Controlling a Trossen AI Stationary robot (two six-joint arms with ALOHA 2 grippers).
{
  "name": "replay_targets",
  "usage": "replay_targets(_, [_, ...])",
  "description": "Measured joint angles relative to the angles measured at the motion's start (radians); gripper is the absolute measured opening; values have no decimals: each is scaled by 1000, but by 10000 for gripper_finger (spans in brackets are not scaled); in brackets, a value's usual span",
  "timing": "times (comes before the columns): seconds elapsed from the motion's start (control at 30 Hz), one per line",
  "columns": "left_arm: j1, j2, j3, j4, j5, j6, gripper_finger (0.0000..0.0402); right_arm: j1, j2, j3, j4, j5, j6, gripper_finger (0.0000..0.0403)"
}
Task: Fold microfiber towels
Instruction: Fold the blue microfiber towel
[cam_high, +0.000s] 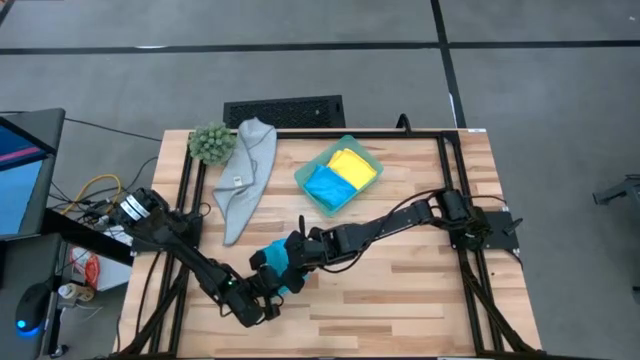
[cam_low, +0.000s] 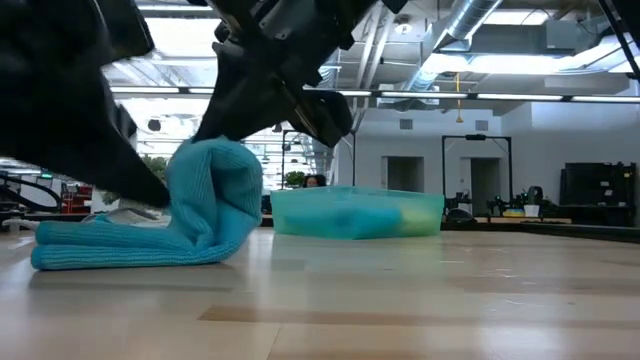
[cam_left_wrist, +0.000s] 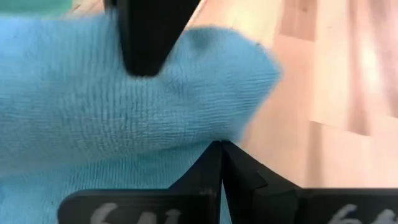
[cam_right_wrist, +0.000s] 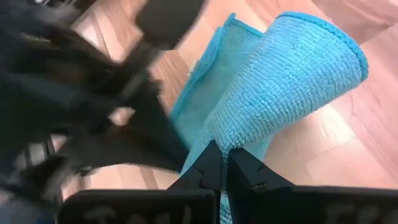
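Observation:
A sky-blue towel (cam_high: 276, 264) lies near the table's front, left of the middle, part of it raised in a hump (cam_low: 215, 185). My right gripper (cam_high: 292, 252) is shut on it and also shows in its wrist view (cam_right_wrist: 224, 159). My left gripper (cam_high: 264, 296) is shut at the towel's near side (cam_left_wrist: 221, 152). A light grey towel (cam_high: 246, 176) with a small tag lies flat at the back left. A yellow towel (cam_high: 354, 166) and a second blue towel (cam_high: 327, 187) lie folded in the teal tray (cam_high: 303, 175). My left gripper has its shut fingertips at the blue towel's near part (cam_left_wrist: 186, 146). The fingers hide whether cloth is between them. The towel here rests on the table. My right gripper pinches a raised fold of the blue towel (cam_right_wrist: 249, 124) between its two fingers, coming slanting down from the table's right. The fold stands up in a rounded hump, and the rest of the towel (cam_low: 100, 250) lies flat on the table.
A fuzzy green plant ball (cam_high: 212, 143) stands at the back left corner beside the grey towel. The tray stands behind the grippers, at the back middle. Bare wood (cam_high: 400, 290) lies to the right and front.

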Motion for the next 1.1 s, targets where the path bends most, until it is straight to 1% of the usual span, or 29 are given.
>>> replay_targets(0.13, [-43,-69,58,-202,7,-51,0,-1,0,0,-2,0,-10,27])
replay_targets(0.2, [-75,-84,75,-307,-5,-103,0,-1,0,0,-3,0,-10,28])
replay_targets(0.23, [-90,-82,73,-346,-19,-141,0,-1,0,0,-3,0,-10,29])
replay_targets(0.3, [-114,-63,46,-368,-32,-229,0,-1,0,0,5,0,-11,28])
replay_targets(0.43, [-131,8,-2,-317,-52,-337,0,-1,0,0,35,0,-13,28])
replay_targets(0.53, [-124,59,-13,-252,-78,-360,0,-2,0,0,48,0,-15,30])
replay_targets(0.67, [-107,108,-12,-140,-112,-311,0,-8,0,0,61,0,-23,31])
replay_targets(0.77, [-94,121,-10,-85,-110,-265,0,-7,0,0,65,1,-37,32])
replay_targets(0.97, [-88,123,-9,-66,-104,-251,0,-4,0,-26,65,0,-39,33])
replay_targets(1.1, [-88,124,-9,-59,-109,-251,0,10,0,-43,67,-2,-43,48])
